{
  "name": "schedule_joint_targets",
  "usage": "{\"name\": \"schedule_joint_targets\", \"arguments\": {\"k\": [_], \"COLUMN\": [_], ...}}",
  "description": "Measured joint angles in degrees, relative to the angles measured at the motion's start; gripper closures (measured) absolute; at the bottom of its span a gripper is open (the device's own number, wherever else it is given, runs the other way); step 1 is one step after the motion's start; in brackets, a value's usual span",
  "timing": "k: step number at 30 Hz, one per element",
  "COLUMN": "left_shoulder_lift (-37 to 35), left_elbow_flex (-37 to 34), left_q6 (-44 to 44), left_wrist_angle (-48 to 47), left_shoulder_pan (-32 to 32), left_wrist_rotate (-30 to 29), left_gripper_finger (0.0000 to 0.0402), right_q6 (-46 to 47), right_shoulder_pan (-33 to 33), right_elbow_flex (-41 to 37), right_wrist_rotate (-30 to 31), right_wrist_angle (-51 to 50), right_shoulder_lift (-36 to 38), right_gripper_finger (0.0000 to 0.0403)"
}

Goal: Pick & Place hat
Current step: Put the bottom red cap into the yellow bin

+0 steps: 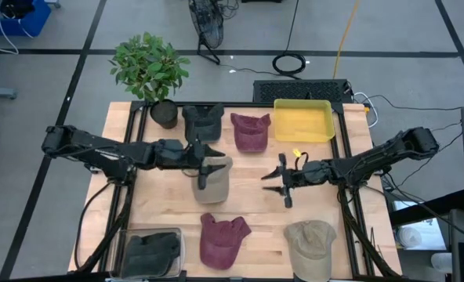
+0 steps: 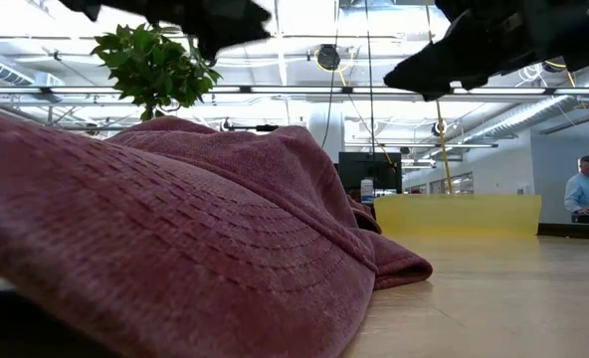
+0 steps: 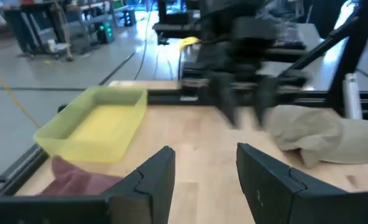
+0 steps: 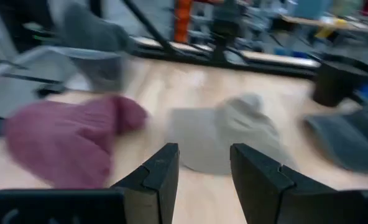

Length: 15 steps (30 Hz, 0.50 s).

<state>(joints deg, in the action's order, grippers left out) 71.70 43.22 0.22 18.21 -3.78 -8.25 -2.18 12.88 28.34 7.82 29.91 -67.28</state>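
Both arms reach in from the sides toward the middle of the counter (image 1: 248, 219), stretched nearly flat above it. The left gripper (image 1: 204, 168) sits over the beige hat (image 1: 212, 182) at the centre, its fingers (image 3: 156, 174) parted with nothing between them in the left wrist view. The right gripper (image 1: 279, 182) hovers over bare wood just right of that hat, facing it, its fingers (image 4: 162, 171) also parted and empty. The beige hat lies flat on the counter, crown rounded, brim toward the near edge; in the right wrist view it shows as a pale, soft lump beside a maroon hat (image 1: 220, 239). Other hats lie around: a dark grey one (image 1: 203, 121) and a second maroon one (image 1: 250, 131) at the far edge, a tan one (image 1: 309, 244) at the near right corner, and a dark one in a clear bin (image 1: 150, 252) at the near left. A yellow tray (image 1: 302, 120) sits at the far right, a potted plant (image 1: 150, 74) at the far left.
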Motion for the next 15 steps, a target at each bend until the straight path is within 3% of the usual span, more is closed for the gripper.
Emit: {"name": "schedule_joint_targets", "arguments": {"k": [5,10,15], "left_shoulder_lift": [-3.7,-14.1,-21.3], "left_elbow_flex": [0.0,0.2,0.1], "left_q6": [2.3,3.7,3.6], "left_wrist_angle": [-0.4,-4.4,-12.7], "left_shoulder_pan": [4.5,7.7,6.7], "left_wrist_rotate": [2.6,9.5,9.8], "left_gripper_finger": [0.0229,0.0229,0.0229], "right_q6": [0.4,3.1,2.1], "right_shoulder_pan": [3.5,5.4,7.1], "right_elbow_flex": [1.2,7.2,15.2], "right_wrist_rotate": [-1.9,-1.6,-0.7], "right_wrist_angle": [11.4,12.1,12.1], "right_shoulder_lift": [-9.5,-20.1,-28.2], "right_gripper_finger": [0.0273,0.0273,0.0272]}}
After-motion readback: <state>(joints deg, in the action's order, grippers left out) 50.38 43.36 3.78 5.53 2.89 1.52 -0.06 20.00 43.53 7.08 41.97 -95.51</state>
